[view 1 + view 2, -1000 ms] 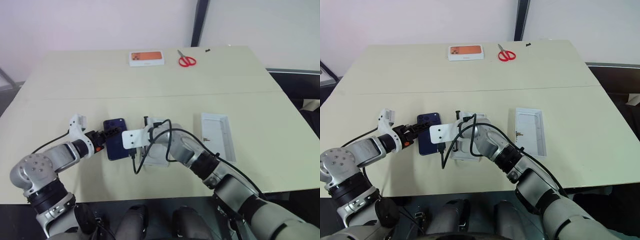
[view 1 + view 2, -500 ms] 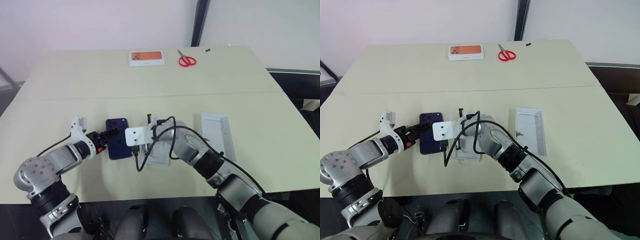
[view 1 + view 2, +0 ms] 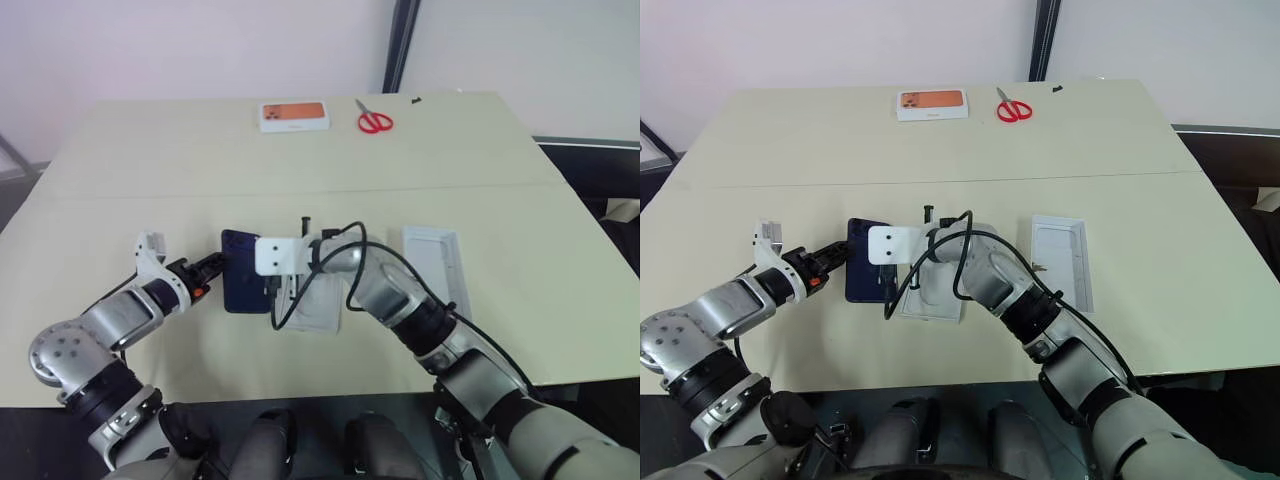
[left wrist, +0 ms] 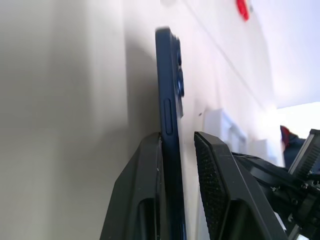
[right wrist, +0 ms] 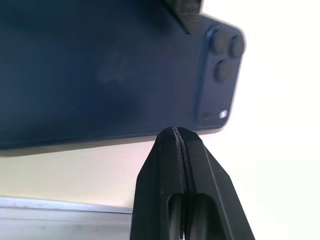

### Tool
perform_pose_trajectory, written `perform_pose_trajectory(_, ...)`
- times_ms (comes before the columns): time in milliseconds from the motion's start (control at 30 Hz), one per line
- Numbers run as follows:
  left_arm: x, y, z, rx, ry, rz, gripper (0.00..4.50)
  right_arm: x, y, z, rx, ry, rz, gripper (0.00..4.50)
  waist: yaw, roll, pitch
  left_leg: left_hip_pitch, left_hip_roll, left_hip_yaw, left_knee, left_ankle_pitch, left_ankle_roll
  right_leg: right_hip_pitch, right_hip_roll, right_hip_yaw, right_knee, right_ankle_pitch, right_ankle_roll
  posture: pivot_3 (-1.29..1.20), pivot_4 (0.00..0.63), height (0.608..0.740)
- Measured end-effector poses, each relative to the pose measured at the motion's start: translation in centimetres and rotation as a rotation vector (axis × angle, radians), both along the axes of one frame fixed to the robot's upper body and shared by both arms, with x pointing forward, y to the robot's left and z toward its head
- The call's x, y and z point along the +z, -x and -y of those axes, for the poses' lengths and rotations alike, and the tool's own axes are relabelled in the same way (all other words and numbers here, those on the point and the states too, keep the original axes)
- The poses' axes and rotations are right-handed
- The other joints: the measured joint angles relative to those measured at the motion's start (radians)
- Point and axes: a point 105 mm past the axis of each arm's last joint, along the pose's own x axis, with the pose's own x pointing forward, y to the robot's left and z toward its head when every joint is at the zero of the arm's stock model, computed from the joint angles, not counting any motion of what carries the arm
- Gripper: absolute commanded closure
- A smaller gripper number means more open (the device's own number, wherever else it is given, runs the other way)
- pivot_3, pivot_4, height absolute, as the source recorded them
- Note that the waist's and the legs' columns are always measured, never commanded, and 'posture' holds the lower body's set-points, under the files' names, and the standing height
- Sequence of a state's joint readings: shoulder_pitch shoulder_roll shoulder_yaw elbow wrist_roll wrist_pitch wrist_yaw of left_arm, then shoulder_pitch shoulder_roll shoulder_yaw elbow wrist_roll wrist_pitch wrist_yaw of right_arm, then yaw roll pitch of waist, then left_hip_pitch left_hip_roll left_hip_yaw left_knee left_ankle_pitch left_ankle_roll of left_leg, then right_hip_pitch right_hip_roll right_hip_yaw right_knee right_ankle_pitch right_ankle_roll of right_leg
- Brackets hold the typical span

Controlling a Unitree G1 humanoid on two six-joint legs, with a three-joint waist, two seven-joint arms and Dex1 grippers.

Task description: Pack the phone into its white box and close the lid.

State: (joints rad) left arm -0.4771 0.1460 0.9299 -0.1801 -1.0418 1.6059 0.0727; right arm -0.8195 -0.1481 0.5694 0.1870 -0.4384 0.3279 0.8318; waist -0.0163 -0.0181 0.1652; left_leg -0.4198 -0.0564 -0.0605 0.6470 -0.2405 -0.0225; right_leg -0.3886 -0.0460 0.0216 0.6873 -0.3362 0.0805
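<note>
Phone (image 3: 244, 286) just left of white box (image 3: 318, 312), roughly flat between left gripper (image 4: 177, 145) fingers, one pad touching, other just off. Right gripper (image 5: 175, 131) fingers together beneath phone's long edge.

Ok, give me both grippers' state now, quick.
Left gripper: fingers astride the phone, one touching, a gap at the other; grip not settled.
Right gripper: shut, holding nothing, tips at the phone's edge.
</note>
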Motion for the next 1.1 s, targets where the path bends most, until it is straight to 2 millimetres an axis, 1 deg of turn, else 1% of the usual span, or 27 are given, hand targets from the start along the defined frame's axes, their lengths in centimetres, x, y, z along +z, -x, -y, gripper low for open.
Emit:
perform_pose_trajectory(33, -0.1, 0.0, 0.0, 0.005, 0.010, -0.002, 4.25, 0.3, -0.1, 0.2, -0.008, -0.008, 0.002, 4.50, 0.000, 0.000, 0.000, 0.000, 0.000, 0.000, 0.000, 0.000, 0.000, 0.000, 0.000, 0.000, 0.000, 0.000, 0.000, 0.00, 0.150, 0.740)
perform_pose_trajectory(67, -0.1, 0.0, 0.0, 0.007, 0.021, -0.001, 4.44, 0.5, -0.2, 0.4, -0.016, -0.014, -0.001, 4.50, 0.001, 0.000, 0.000, 0.000, 0.000, 0.000, 0.000, 0.000, 0.000, 0.000, 0.000, 0.000, 0.000, 0.000, 0.000, 0.00, 0.150, 0.740)
perform_pose_trajectory(233, -0.1, 0.1, 0.0, 0.015, 0.029, -0.007, 4.44, 1.7, -0.8, 1.9, -0.072, -0.065, -0.025, 4.50, 0.001, 0.000, 0.000, -0.001, 0.000, 0.000, 0.000, 0.000, 0.000, 0.000, 0.000, 0.000, 0.000, 0.000, 0.000, 0.00, 0.150, 0.740)
perform_pose_trajectory(333, 0.0, 0.1, 0.0, 0.016, 0.027, -0.010, 4.44, 2.5, -0.8, 2.8, -0.091, -0.092, -0.028, 4.50, 0.001, 0.000, 0.000, -0.001, 0.000, 0.000, 0.000, 0.000, 0.000, 0.000, 0.000, 0.000, 0.000, 0.000, 0.000, 0.00, 0.150, 0.740)
perform_pose_trajectory(467, 0.0, 0.0, -0.2, 0.035, 0.067, -0.012, 4.44, 2.2, -0.5, 4.7, -0.130, -0.110, -0.076, 4.50, 0.004, -0.001, 0.000, -0.002, 0.000, 0.000, 0.000, 0.000, 0.000, 0.000, 0.000, 0.000, 0.000, 0.000, 0.000, 0.00, 0.150, 0.740)
perform_pose_trajectory(567, 0.9, -0.4, -1.0, 0.088, 0.120, 0.023, 4.44, 2.4, -0.1, 6.8, -0.149, -0.130, -0.111, 4.50, 0.004, -0.001, 0.001, -0.006, 0.000, 0.000, 0.001, 0.000, 0.000, -0.002, 0.000, 0.000, 0.000, 0.000, 0.000, 0.00, 0.150, 0.740)
perform_pose_trajectory(633, 2.0, -0.7, -1.4, 0.109, 0.143, 0.062, 4.44, 2.8, 0.4, 8.0, -0.151, -0.148, -0.135, 4.50, 0.004, -0.002, 0.001, -0.006, 0.000, 0.000, 0.001, 0.000, 0.000, -0.002, 0.000, 0.000, 0.000, 0.000, 0.000, 0.00, 0.150, 0.740)
perform_pose_trajectory(700, 3.4, -1.0, -1.4, 0.112, 0.161, 0.104, 4.44, 3.1, 1.0, 9.0, -0.152, -0.176, -0.163, 4.50, 0.005, -0.002, 0.001, -0.006, 0.000, 0.000, 0.001, 0.000, 0.000, -0.002, 0.000, 0.000, 0.000, 0.000, 0.000, 0.00, 0.150, 0.740)
perform_pose_trajectory(767, 4.5, -1.2, -0.6, 0.084, 0.171, 0.130, 4.44, 3.1, 1.4, 10.1, -0.162, -0.197, -0.199, 4.50, 0.007, -0.002, 0.001, -0.006, 0.000, 0.000, 0.001, 0.000, 0.000, -0.001, 0.000, 0.000, 0.000, 0.000, 0.000, 0.00, 0.150, 0.740)
perform_pose_trajectory(833, 4.8, -1.2, 1.0, 0.024, 0.174, 0.124, 4.44, 2.7, 2.0, 11.4, -0.173, -0.206, -0.243, 4.50, 0.009, -0.002, 0.001, -0.006, 0.000, 0.000, 0.002, 0.000, 0.000, -0.001, -0.001, 0.000, -0.001, 0.000, 0.000, 0.00, 0.150, 0.740)
perform_pose_trajectory(967, 3.5, -0.8, 4.6, -0.112, 0.143, 0.047, 4.44, 1.2, 3.0, 14.5, -0.211, -0.172, -0.314, 4.50, 0.008, -0.002, 0.001, -0.006, 0.000, 0.000, 0.001, 0.000, 0.000, -0.001, 0.000, 0.001, -0.001, 0.000, 0.000, 0.00, 0.150, 0.740)
perform_pose_trajectory(1067, 2.6, -0.5, 6.6, -0.190, 0.122, 0.000, 4.44, 0.1, 3.8, 15.9, -0.238, -0.164, -0.366, 4.50, 0.003, -0.002, 0.001, -0.006, 0.001, 0.000, 0.001, 0.000, 0.000, -0.002, 0.000, 0.001, 0.000, 0.000, 0.000, 0.00, 0.150, 0.740)
perform_pose_trajectory(1100, 2.3, -0.3, 7.1, -0.207, 0.118, -0.010, 4.44, -0.1, 4.0, 16.1, -0.244, -0.171, -0.385, 4.50, 0.002, -0.002, 0.001, -0.006, 0.001, 0.000, 0.001, 0.000, 0.000, -0.001, 0.000, 0.001, 0.000, 0.000, 0.000, 0.00, 0.150, 0.740)
